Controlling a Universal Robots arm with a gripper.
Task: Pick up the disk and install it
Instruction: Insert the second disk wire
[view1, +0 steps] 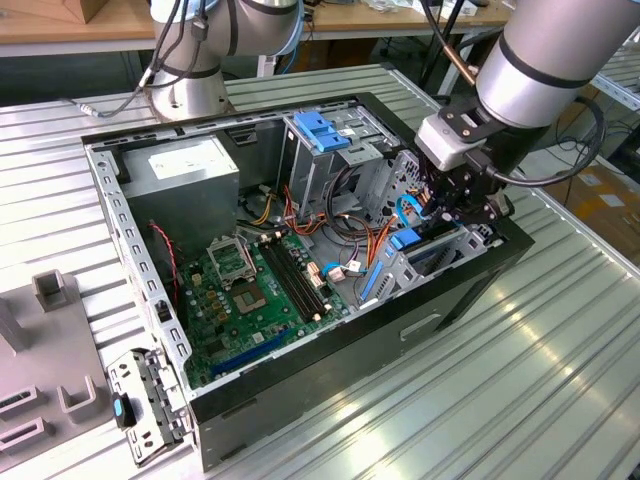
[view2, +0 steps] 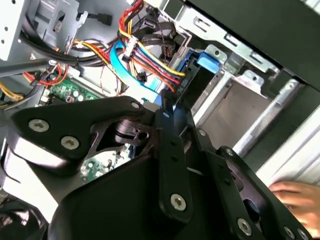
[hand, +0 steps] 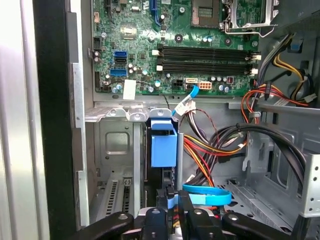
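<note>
The exterior view looks down from above and off one side at the open computer case (view1: 300, 250) on the slatted table (view1: 500, 400). Both wrist views sit close inside the case, facing perhaps along the gripper (hand: 172, 210), and share the blue tab (hand: 163, 142) (view2: 207, 60) and coloured cables (view2: 150, 55).

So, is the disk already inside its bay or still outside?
Inside: the disk stands in the metal bay, its blue tab showing just ahead of the gripper.

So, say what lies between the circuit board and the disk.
In the first wrist view, a grey metal rim and a loose blue-white cable lie between the circuit board and the disk.
</note>
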